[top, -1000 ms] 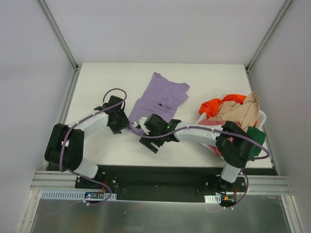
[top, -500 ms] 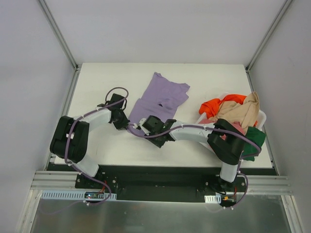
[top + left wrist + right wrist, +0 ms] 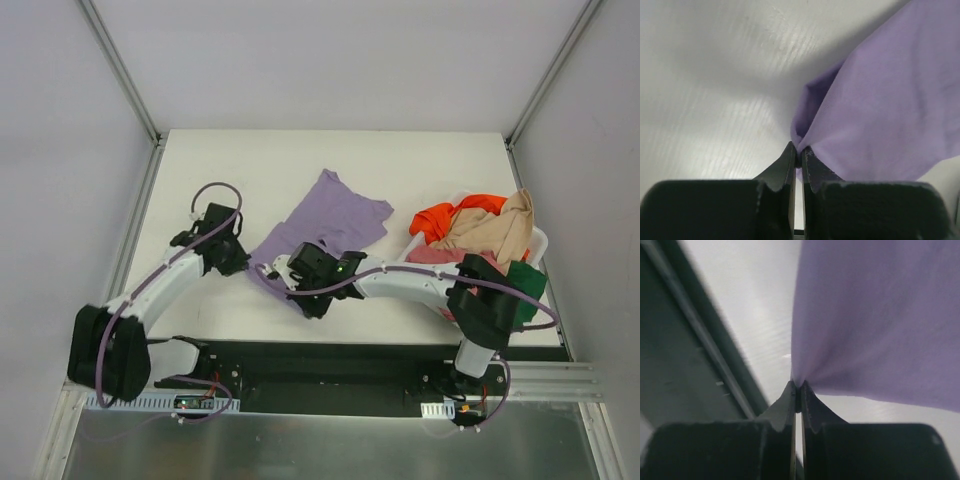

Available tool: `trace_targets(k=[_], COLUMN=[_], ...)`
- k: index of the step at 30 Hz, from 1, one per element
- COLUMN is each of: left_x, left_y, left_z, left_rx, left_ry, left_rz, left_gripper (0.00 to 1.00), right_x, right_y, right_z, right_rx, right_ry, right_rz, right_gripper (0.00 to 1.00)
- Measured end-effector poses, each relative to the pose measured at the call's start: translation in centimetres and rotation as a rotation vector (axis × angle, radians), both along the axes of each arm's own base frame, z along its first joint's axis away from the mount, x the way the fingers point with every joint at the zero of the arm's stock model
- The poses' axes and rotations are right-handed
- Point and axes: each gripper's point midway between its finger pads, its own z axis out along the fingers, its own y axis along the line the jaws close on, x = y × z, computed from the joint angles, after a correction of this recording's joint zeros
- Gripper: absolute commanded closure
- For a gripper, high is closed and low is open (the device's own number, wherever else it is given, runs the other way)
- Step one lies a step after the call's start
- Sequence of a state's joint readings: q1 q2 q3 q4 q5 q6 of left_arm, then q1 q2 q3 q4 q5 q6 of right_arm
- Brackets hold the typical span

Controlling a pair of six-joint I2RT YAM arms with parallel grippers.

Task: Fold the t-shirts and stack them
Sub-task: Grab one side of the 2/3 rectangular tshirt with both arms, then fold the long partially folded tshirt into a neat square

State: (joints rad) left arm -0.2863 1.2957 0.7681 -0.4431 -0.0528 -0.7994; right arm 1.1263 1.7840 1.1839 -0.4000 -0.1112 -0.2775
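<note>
A lavender purple t-shirt point(image 3: 330, 220) lies stretched slantwise across the middle of the white table, with its near hem lifted. My left gripper point(image 3: 243, 264) is shut on the shirt's near left corner point(image 3: 812, 127), with cloth pinched between the fingertips point(image 3: 789, 156). My right gripper point(image 3: 298, 292) is shut on the near right corner point(image 3: 850, 325), close to the table's front edge. Other t-shirts, orange-red point(image 3: 445, 215), beige point(image 3: 500, 232), dusty pink point(image 3: 435, 255) and dark green point(image 3: 530, 285), are heaped in the basket at the right.
A white plastic basket point(image 3: 538, 240) stands at the right side of the table. The dark front rail point(image 3: 695, 335) runs just beside my right gripper. Grey side walls with metal posts point(image 3: 120, 70) close in the table.
Both grippers have shut on the shirt's near hem. The left arm pulled its corner out to the left, the right moved nearer the front edge, and the shirt has stretched and shifted.
</note>
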Motion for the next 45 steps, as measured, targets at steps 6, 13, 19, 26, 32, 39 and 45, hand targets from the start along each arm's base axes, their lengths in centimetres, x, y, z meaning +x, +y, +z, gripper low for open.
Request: trace_targets(k=[6,13,19,26,32,39,45], left_x=[-2.9,-6.1,-4.8,-1.0,2.3,6.3,9.2], left_y=[2.9,4.7,3.2,-0.9,-4.1,-6.3,-8.2], left_z=[6.1,11.1,13.1,12.4,12.8,11.2,9.7], left_rx=[0.038,0.016,-0.021,-0.049,-0.054,-0.041,-0.043], left_ry=[-0.185,-0.360,-0.334,-0.248,-0.238,-0.183,-0.141], left_rz=[0.075,0.108,0.071,-0.047,-0.111,-0.127,-0.155], left_gripper=[1.00,1.00,1.00,1.00,1.00,1.00,1.00], right_x=[-7.0,-10.4,-9.2,-4.3,-0.9,2.9,5.2], right_y=[4.8,6.3,4.1,-0.8,-4.5,-6.8,-8.3], right_z=[7.6,12.0,13.6,13.4,11.3,11.6,10.9], right_rx=[0.326,0.496,0.537,0.543,0.488,0.496,0.476], right_ry=[0.210,0.348,0.286,0.231,0.204,0.139,0.120], right_rz=[0.148,0.218,0.140,-0.097,-0.286,-0.419,-0.505], right_gripper=[1.00,1.00,1.00,1.00,1.00,1.00,0.99])
